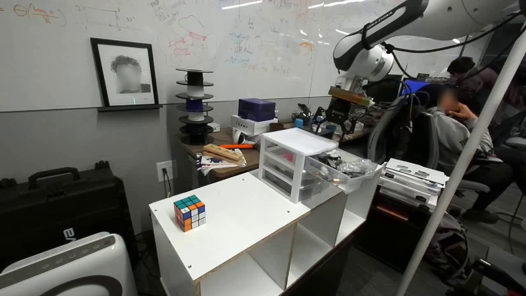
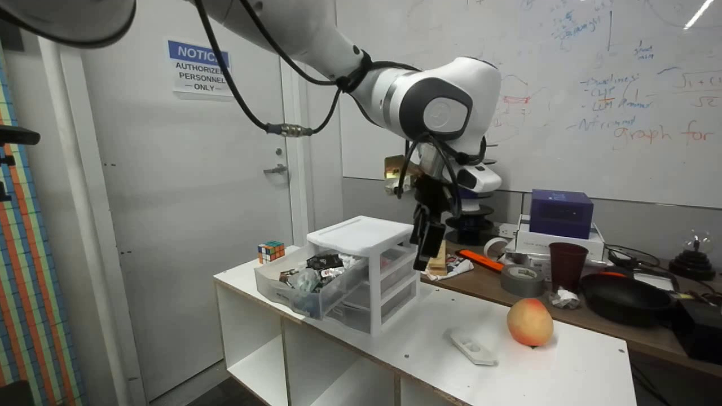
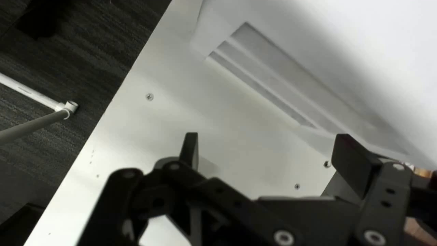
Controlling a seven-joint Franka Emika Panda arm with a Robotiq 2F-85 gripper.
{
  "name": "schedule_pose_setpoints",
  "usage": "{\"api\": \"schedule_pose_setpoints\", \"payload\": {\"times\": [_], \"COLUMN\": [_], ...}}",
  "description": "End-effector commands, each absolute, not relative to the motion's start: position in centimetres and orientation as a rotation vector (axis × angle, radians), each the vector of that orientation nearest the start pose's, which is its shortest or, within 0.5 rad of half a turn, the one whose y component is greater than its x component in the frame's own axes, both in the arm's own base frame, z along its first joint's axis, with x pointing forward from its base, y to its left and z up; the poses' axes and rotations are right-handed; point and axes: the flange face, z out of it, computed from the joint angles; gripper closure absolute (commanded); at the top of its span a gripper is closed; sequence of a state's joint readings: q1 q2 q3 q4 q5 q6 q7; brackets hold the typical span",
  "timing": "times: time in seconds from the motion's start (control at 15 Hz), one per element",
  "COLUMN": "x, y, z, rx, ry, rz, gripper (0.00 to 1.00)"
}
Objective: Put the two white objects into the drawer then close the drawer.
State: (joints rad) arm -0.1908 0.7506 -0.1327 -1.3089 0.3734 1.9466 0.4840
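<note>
Where the white shelf cabinet [image 2: 586, 366] bears a three-tier drawer unit [image 2: 361, 232], the top drawer [image 2: 287, 294] juts out. The Robotiq gripper [image 3: 268, 155] hangs near the unit, spread wide and empty; on the cabinet lies one flat white object [image 2: 472, 348].

Glare streaks the whiteboard [image 1: 283, 78] in both exterior views, and a blur masks the seated person's face [image 1: 448, 100]! Faint shadow hugging the fruit [image 2: 530, 321]. In the wrist view, the floor [image 3: 92, 58] lies in gloom while the cabinet [image 3: 164, 126] gleams, bleaching lower left.
</note>
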Motion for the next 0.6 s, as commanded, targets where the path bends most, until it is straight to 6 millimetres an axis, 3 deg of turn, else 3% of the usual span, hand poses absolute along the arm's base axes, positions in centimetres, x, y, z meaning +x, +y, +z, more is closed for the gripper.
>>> {"api": "schedule_pose_setpoints", "payload": {"times": [0.0,0.27,0.53], "x": [72.3,70.3,68.8], "y": [-17.2,-19.6,-21.4], "z": [30.2,33.1,33.2], "rx": [-2.656,-2.817,-2.947], "ry": [1.139,0.904,0.62], "rz": [0.316,0.423,0.522], "gripper": [0.0,0.0,0.0]}}
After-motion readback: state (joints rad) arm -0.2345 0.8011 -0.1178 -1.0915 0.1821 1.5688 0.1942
